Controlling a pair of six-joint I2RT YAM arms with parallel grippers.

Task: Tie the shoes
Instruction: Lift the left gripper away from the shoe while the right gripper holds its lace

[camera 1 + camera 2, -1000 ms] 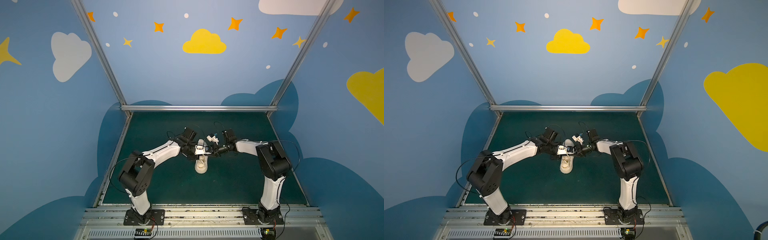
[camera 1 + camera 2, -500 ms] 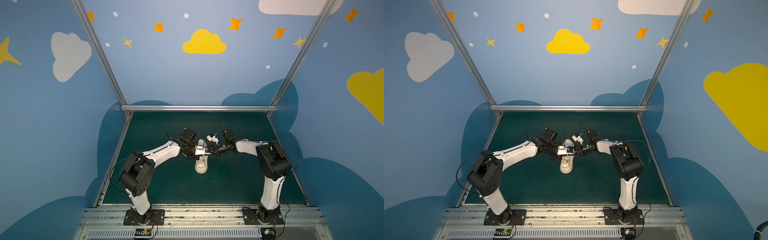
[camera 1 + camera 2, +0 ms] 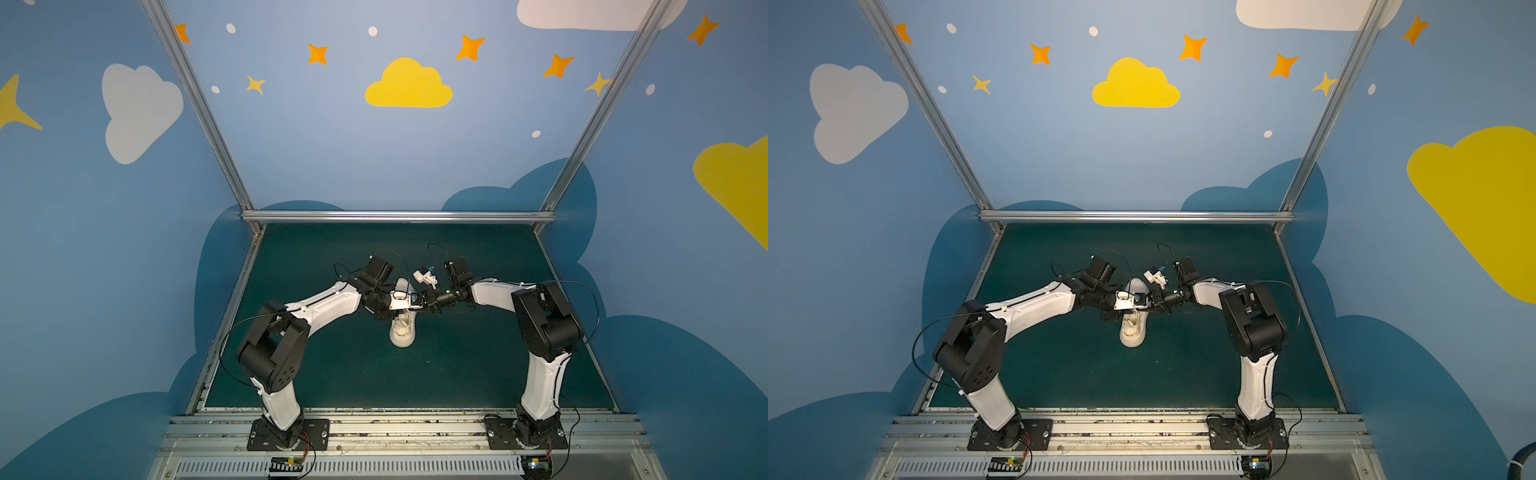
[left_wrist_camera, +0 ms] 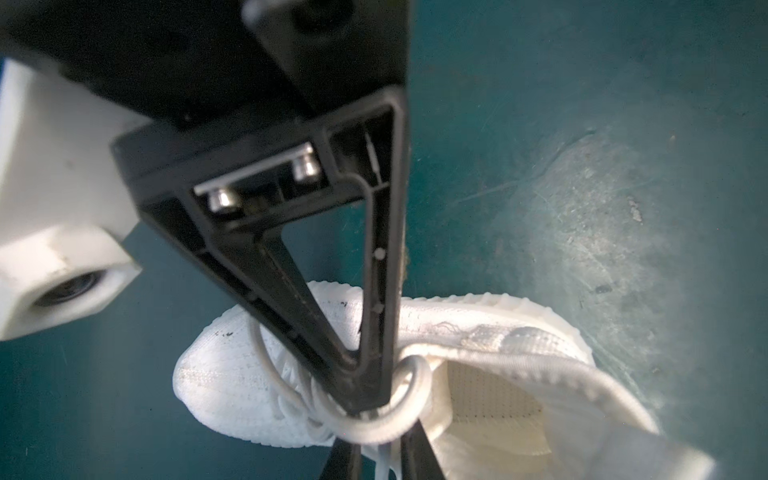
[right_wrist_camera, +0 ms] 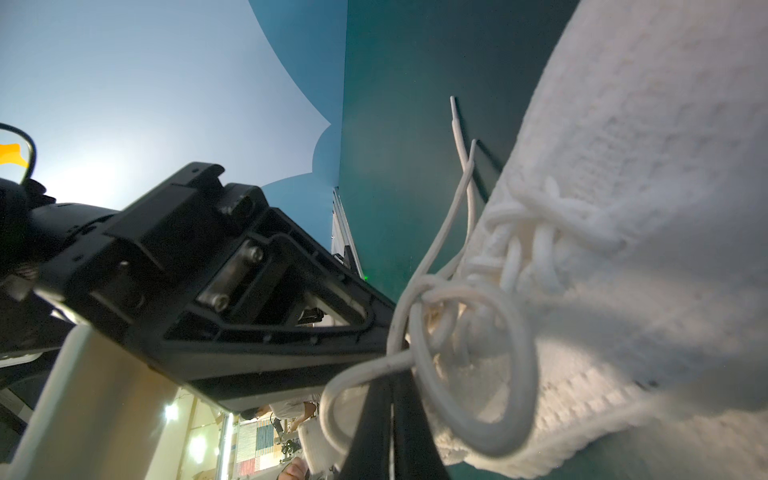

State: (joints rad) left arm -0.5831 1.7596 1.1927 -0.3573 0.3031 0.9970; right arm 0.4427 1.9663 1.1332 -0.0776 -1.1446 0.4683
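The cream-white knit sneaker [image 3: 402, 332] lies in the middle of the dark green bench [image 3: 478, 365], unmoved from a second ago, with both arms meeting above it as before. In both top views the wrists hide the pincer tips and the lacing. The left wrist view shows the left pincer [image 4: 380, 455] slightly apart, strands hanging between. The right pincer [image 4: 365, 401] is together, with a round white lace loop [image 4: 409, 417] curling round its tip; whether it pinches lace is unclear. Only the right wrist view shows two loose lace ends [image 5: 457, 133] trailing beside the shoe.

Open mat [image 3: 478, 365] all around the sneaker [image 3: 402, 334]
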